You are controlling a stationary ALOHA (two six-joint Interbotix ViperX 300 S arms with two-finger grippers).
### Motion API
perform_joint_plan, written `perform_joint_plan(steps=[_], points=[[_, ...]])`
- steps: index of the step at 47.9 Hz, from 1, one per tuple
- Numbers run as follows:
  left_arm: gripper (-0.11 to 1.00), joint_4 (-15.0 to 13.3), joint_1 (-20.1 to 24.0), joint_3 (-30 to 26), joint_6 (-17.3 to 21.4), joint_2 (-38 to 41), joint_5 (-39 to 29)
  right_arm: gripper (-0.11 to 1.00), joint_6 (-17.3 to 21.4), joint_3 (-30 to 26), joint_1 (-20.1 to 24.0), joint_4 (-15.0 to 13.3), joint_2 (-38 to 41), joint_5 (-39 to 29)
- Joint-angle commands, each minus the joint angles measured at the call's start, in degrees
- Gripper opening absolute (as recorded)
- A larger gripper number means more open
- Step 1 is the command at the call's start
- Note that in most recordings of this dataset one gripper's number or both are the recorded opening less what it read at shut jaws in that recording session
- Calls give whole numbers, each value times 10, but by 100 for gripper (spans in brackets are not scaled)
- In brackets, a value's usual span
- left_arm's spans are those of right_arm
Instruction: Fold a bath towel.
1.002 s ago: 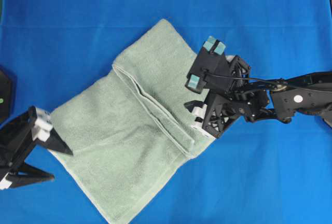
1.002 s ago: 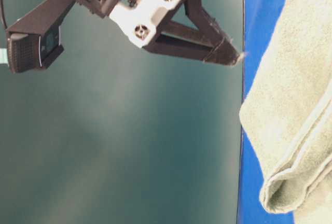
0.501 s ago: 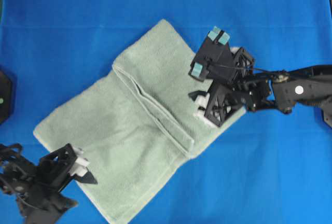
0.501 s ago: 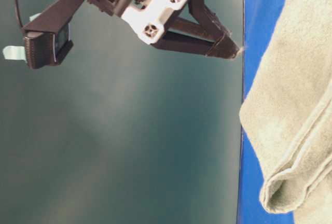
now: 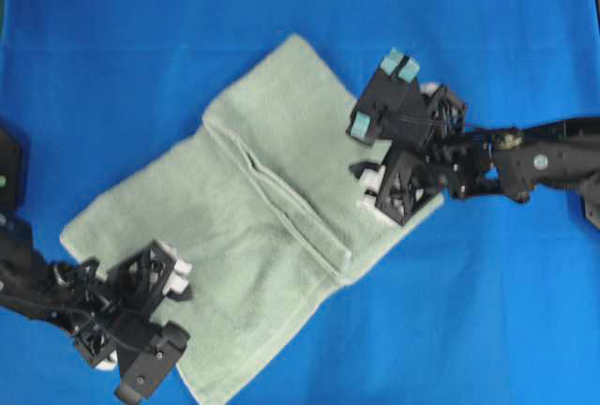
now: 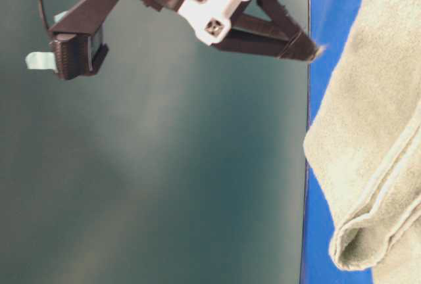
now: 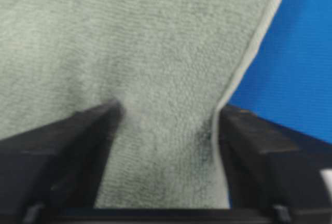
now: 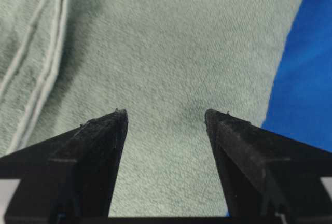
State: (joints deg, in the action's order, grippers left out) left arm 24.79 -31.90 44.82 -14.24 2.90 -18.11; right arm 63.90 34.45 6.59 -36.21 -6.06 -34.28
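The bath towel [image 5: 262, 199] is pale sage green and lies diagonally on the blue cloth, with a folded layer and hemmed edges running across its middle. My left gripper [image 5: 159, 283] points down onto its lower-left edge. In the left wrist view that gripper [image 7: 168, 110] is open, with a raised ridge of towel [image 7: 166, 53] between its fingers and the hem against the right finger [image 7: 259, 151]. My right gripper [image 5: 366, 191] is open over the towel's right edge. Its fingertips [image 8: 111, 125] hover above flat cloth [image 8: 171, 42]. In the table-level view the right gripper [image 6: 309, 50] hangs above the towel [image 6: 368, 133].
The blue cloth surface [image 5: 469, 311] covers the whole table around the towel. A dark object [image 5: 7, 175] sits at the far left edge. The right arm [image 5: 544, 157] reaches in from the right.
My left arm swung from beside the towel's left corner down to its lower-left edge and tipped its gripper onto the cloth. The right gripper edged slightly toward the towel's right edge.
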Motion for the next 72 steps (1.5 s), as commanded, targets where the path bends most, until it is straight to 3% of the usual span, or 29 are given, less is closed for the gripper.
perform_joint_plan(steps=[1, 8, 11, 20, 27, 31, 38, 43, 52, 54, 58, 61, 67, 72], points=[[60, 2, 5, -4, -10, 0, -2, 63, 4, -2, 4, -4, -15, 3], [20, 2, 4, -10, -28, 2, 2, 63, 6, 5, 11, -4, -22, 3], [10, 2, 4, -11, -27, 2, 1, 63, 6, 10, 12, -3, -25, 3], [11, 2, 2, -28, -25, -5, -18, 63, 6, 20, 12, -3, -37, 0], [11, 3, 1, -65, -14, -27, -105, 63, 8, 35, 12, -2, -51, -1], [11, 4, 1, -103, 14, -48, -203, 63, 8, 47, 12, -2, -63, -1], [11, 4, 6, -156, 98, -61, -334, 63, 9, 71, 12, -2, -87, -1], [11, 4, 22, -167, 140, -56, -334, 63, 9, 83, 11, -2, -99, -1], [11, 11, 71, -175, 171, -54, -297, 63, 9, 105, 15, 0, -124, -1], [11, 14, 90, -184, 189, -50, -297, 63, 9, 110, 18, 0, -131, -2], [11, 16, 137, -215, 277, -33, -293, 63, 9, 123, 22, 0, -147, -9], [11, 20, 172, -252, 309, -14, -286, 63, 9, 133, 25, 1, -161, -20], [10, 16, 236, -332, 452, 40, -275, 63, 9, 150, 33, 4, -186, -42], [11, 0, 271, -399, 547, 91, -262, 63, 9, 162, 37, 4, -205, -53]])
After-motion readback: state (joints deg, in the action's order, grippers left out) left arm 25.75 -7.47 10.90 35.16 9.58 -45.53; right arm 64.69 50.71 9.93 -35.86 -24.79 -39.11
